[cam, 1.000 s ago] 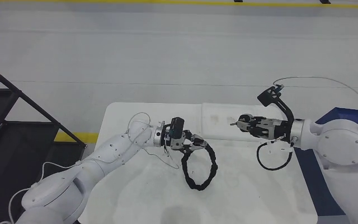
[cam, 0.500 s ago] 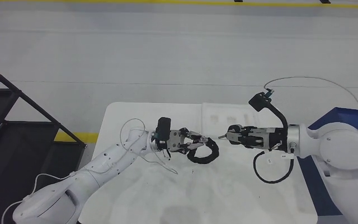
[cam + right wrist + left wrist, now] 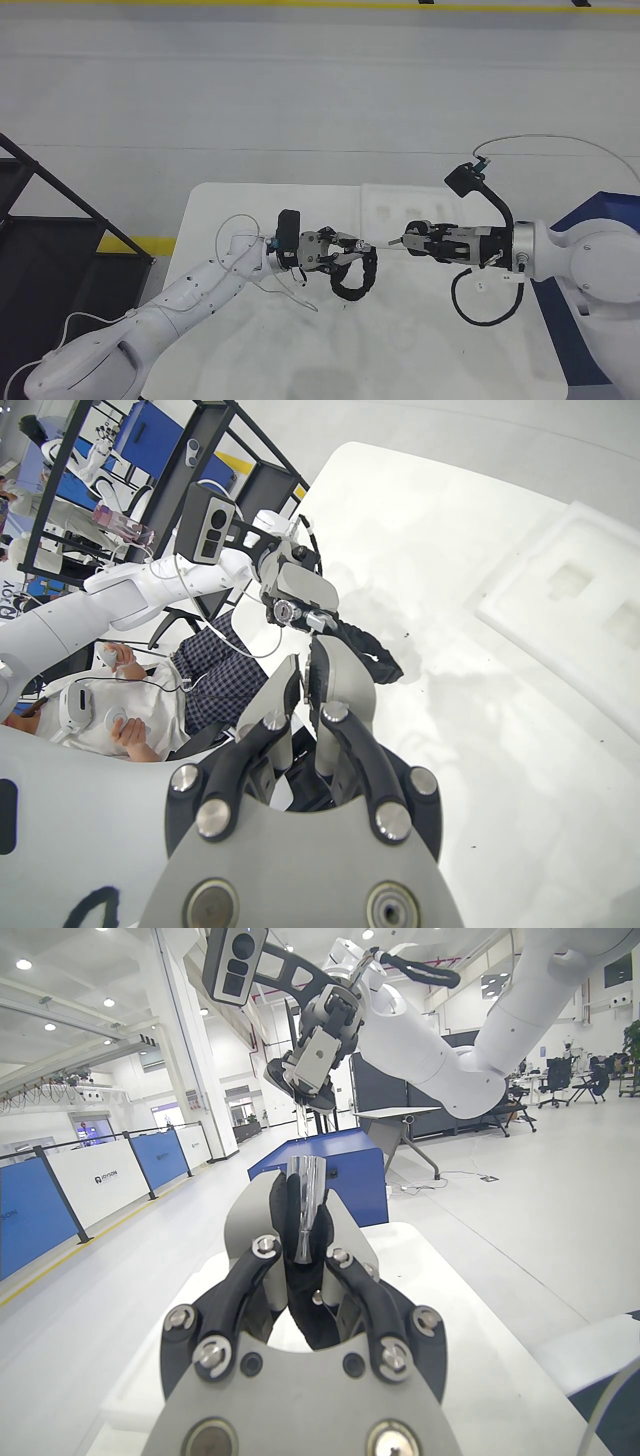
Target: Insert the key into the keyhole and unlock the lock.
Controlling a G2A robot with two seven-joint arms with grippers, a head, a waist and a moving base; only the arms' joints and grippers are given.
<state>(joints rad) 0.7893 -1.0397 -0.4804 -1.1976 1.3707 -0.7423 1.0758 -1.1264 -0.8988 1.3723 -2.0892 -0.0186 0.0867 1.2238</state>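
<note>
- My left claw [image 3: 345, 252] grips the lock [image 3: 306, 1198] tight, above the middle of the surface [image 3: 430, 340].
- My right claw [image 3: 409, 241] pinches the key [image 3: 392, 243], its tip near the keyhole [image 3: 283, 612], not touching.
- All surface edges are well apart from both.

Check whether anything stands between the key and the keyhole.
Nothing visible does. The key in the right end effector faces the keyhole of the lock, held by the left end effector; open air lies between.

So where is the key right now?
In the top view the key is pinched in the right gripper above the middle of the table, its tip pointing at the lock held by the left gripper, not yet in it.
</note>
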